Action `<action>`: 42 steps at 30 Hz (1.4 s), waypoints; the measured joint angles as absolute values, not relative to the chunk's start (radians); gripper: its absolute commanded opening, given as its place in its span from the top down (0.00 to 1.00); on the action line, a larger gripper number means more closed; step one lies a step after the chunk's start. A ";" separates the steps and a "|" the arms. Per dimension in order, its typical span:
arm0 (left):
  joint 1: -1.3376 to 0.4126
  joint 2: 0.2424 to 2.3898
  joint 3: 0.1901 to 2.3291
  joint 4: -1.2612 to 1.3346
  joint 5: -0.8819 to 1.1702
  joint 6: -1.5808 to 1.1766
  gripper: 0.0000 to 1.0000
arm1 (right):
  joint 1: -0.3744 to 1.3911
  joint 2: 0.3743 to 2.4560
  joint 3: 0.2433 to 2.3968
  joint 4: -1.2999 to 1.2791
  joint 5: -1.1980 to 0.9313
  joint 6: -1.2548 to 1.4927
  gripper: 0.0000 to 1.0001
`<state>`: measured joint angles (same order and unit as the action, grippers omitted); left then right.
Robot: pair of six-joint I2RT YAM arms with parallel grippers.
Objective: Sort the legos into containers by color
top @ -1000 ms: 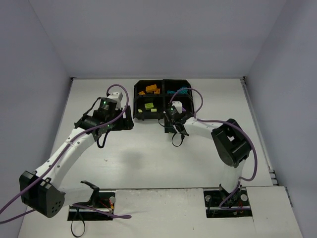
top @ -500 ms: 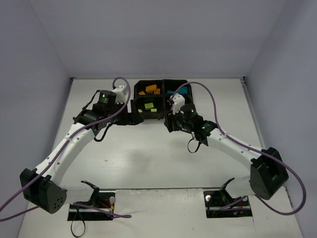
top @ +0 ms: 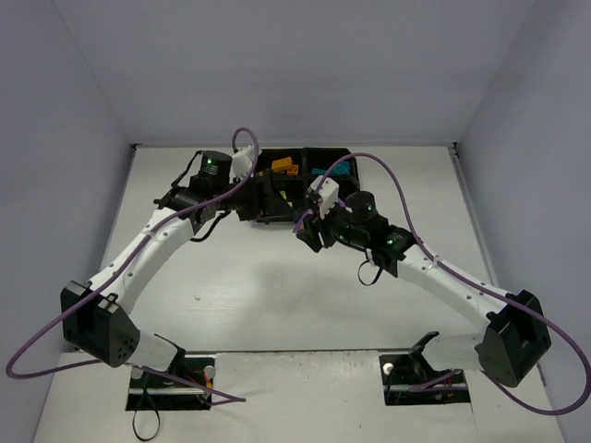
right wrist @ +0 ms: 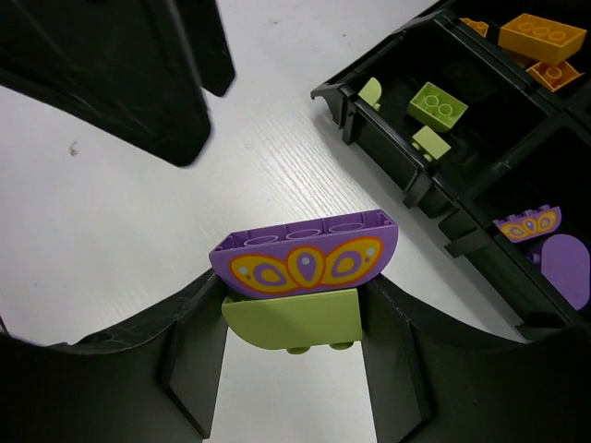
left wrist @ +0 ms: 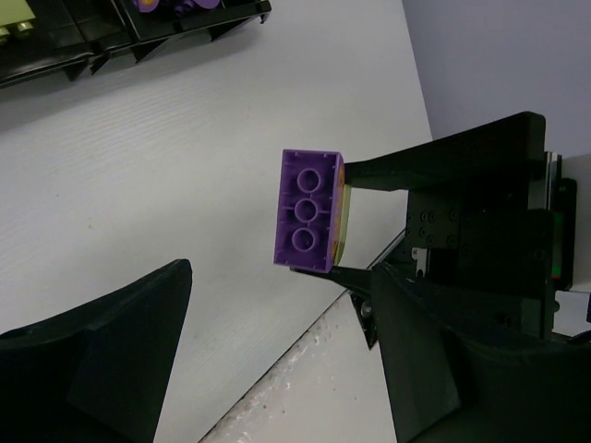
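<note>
My right gripper (right wrist: pixel 294 314) is shut on two legos stuck together: a rounded purple brick (right wrist: pixel 305 261) with an orange butterfly print and a yellow-green brick (right wrist: pixel 294 320) under it. It holds them above the table by the near edge of the black tray (top: pixel 307 153). The same purple brick (left wrist: pixel 309 210) shows in the left wrist view between the right gripper's fingers. My left gripper (left wrist: pixel 277 369) is open and empty, facing that brick from close by; it shows in the top view (top: pixel 272 205) over the tray's near-left part.
The tray holds orange bricks (right wrist: pixel 540 41), yellow-green bricks (right wrist: pixel 437 103) and purple pieces (right wrist: pixel 526 224), each colour in its own compartment; teal bricks (top: pixel 340 172) lie in the far-right one. The left gripper's fingers (right wrist: pixel 138 74) hang close to the left of the right gripper.
My left gripper has moved right, over the tray's near-left side. My right arm has risen and its gripper has shifted a little left, still holding the bricks.
</note>
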<state>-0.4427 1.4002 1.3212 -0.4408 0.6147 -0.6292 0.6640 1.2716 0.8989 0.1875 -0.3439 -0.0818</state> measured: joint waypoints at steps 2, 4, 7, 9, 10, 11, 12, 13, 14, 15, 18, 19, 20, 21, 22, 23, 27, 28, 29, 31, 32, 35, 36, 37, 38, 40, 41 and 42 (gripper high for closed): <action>-0.452 1.427 1.335 -0.432 0.631 -0.643 0.29 | 0.669 1.271 0.902 0.183 -0.358 -0.084 1.00; -0.467 1.453 1.345 -0.424 0.645 -0.655 0.29 | 0.669 1.270 0.905 0.179 -0.369 -0.085 1.00; -0.492 1.484 1.346 -0.417 0.660 -0.665 0.29 | 0.669 1.266 0.909 0.173 -0.378 -0.085 1.00; -0.505 1.500 1.346 -0.415 0.669 -0.666 0.29 | 0.669 1.264 0.912 0.172 -0.383 -0.085 1.00; -0.512 1.507 1.346 -0.414 0.674 -0.666 0.29 | 0.669 1.263 0.913 0.172 -0.384 -0.085 1.00; -0.517 1.513 1.346 -0.413 0.678 -0.666 0.29 | 0.669 1.262 0.913 0.172 -0.387 -0.084 1.00; -0.522 1.519 1.346 -0.413 0.681 -0.666 0.30 | 0.669 1.261 0.913 0.171 -0.392 -0.084 1.00; -0.527 1.524 1.346 -0.413 0.683 -0.666 0.32 | 0.669 1.261 0.913 0.171 -0.394 -0.084 1.00; -0.530 1.528 1.346 -0.414 0.685 -0.665 0.36 | 0.669 1.261 0.913 0.171 -0.397 -0.084 1.00; -0.532 1.532 1.346 -0.414 0.685 -0.665 0.37 | 0.669 1.261 0.915 0.169 -0.400 -0.084 1.00; -0.534 1.534 1.346 -0.413 0.686 -0.665 0.48 | 0.669 1.261 0.918 0.168 -0.404 -0.084 1.00; -0.535 1.534 1.346 -0.412 0.686 -0.664 0.52 | 0.669 1.261 0.918 0.168 -0.406 -0.084 1.00; -0.535 1.534 1.346 -0.410 0.686 -0.663 0.56 | 0.669 1.261 0.919 0.168 -0.409 -0.084 1.00; -0.535 1.534 1.346 -0.409 0.687 -0.662 0.60 | 0.669 1.261 0.918 0.168 -0.410 -0.084 1.00; -0.535 1.534 1.346 -0.407 0.689 -0.661 0.68 | 0.669 1.261 0.918 0.167 -0.410 -0.084 1.00; -0.535 1.534 1.346 -0.403 0.695 -0.662 0.71 | 0.669 1.261 0.918 0.167 -0.410 -0.084 1.00; -0.537 1.533 1.347 -0.398 0.699 -0.657 0.85 | 0.669 1.260 0.918 0.162 -0.411 -0.084 1.00; -0.537 1.533 1.347 -0.399 0.699 -0.657 0.87 | 0.669 1.260 0.918 0.161 -0.411 -0.083 1.00; -0.537 1.533 1.347 -0.400 0.699 -0.655 0.88 | 0.669 1.260 0.918 0.161 -0.411 -0.084 1.00; -0.537 1.532 1.347 -0.401 0.699 -0.649 0.88 | 0.669 1.260 0.918 0.161 -0.411 -0.084 1.00; -0.537 1.531 1.347 -0.404 0.698 -0.643 0.88 | 0.669 1.260 0.918 0.161 -0.411 -0.083 1.00; -0.536 1.525 1.354 -0.426 0.691 -0.627 0.89 | 0.670 1.260 0.917 0.163 -0.411 -0.083 1.00; -0.534 1.522 1.358 -0.435 0.689 -0.620 0.89 | 0.670 1.260 0.916 0.168 -0.411 -0.083 1.00; -0.531 1.520 1.363 -0.443 0.687 -0.611 0.89 | 0.672 1.260 0.914 0.174 -0.412 -0.083 1.00; -0.527 1.517 1.367 -0.450 0.686 -0.601 0.89 | 0.674 1.259 0.912 0.174 -0.409 -0.083 1.00; -0.501 1.505 1.371 -0.465 0.685 -0.585 0.89 | 0.674 1.258 0.899 0.166 -0.407 -0.083 1.00; -0.487 1.498 1.372 -0.470 0.684 -0.580 0.89 | 0.674 1.257 0.892 0.161 -0.405 -0.084 1.00; -0.469 1.490 1.373 -0.474 0.685 -0.576 0.89 | 0.674 1.257 0.884 0.155 -0.402 -0.084 1.00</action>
<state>-0.4690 1.4902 1.3727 -0.4740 0.6846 -0.5758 0.6743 1.2572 0.8841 0.1551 -0.4015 -0.0837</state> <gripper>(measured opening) 0.314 0.490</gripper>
